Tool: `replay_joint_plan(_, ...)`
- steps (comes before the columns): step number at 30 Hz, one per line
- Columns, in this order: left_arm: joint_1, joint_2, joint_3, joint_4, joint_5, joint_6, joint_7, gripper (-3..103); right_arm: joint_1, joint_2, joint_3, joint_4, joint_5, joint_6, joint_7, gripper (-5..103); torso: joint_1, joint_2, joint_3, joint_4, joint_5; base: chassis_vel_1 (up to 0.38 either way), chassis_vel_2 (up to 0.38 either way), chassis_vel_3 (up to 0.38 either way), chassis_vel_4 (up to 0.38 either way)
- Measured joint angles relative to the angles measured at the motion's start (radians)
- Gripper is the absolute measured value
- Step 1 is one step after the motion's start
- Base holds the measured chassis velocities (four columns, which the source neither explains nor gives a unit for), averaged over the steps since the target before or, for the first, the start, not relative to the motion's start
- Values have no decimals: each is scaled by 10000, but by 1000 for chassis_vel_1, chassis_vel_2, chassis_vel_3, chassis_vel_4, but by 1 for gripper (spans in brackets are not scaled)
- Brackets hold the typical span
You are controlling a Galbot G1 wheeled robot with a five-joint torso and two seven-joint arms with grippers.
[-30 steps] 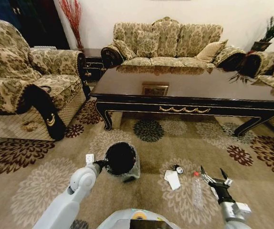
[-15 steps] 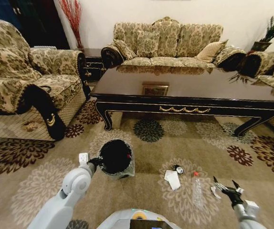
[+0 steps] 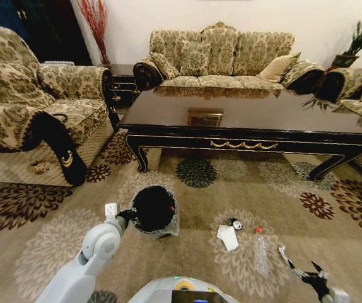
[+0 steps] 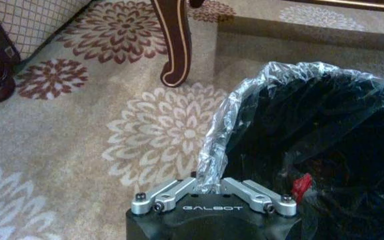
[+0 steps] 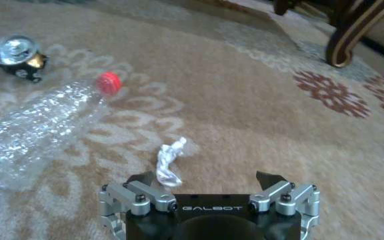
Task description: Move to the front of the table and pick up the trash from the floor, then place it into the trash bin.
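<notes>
- Head: left gripper [image 3: 129,215] clamped on bin [image 3: 154,210] rim; bottle [image 3: 260,250] and paper [image 3: 228,236] lie right of bin.
- Left wrist: fingers [image 4: 173,191] pinch the liner.
- Right wrist: right gripper [image 5: 209,192] spread wide, empty, above a twisted scrap [image 5: 168,162] beside the bottle; pickup step, next lower and close.

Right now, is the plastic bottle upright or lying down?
Lying down. The clear bottle rests on its side on the carpet, red cap toward the table; open right gripper hangs beside it.

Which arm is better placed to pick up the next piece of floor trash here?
Right. Its open end effector hangs just above the crumpled scrap, with the bottle beside it. The left end effector is clamped on the bin's liner, so it is occupied.
</notes>
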Motion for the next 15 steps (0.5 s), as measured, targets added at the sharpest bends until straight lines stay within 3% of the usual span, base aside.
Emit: replay_joint_plan(15,401,-14,-239,-315,4,-8,-33,2,1376,-121,-920,-1312,-534,214,-363,100,0,1,0,-2,-1,0,0,0,0)
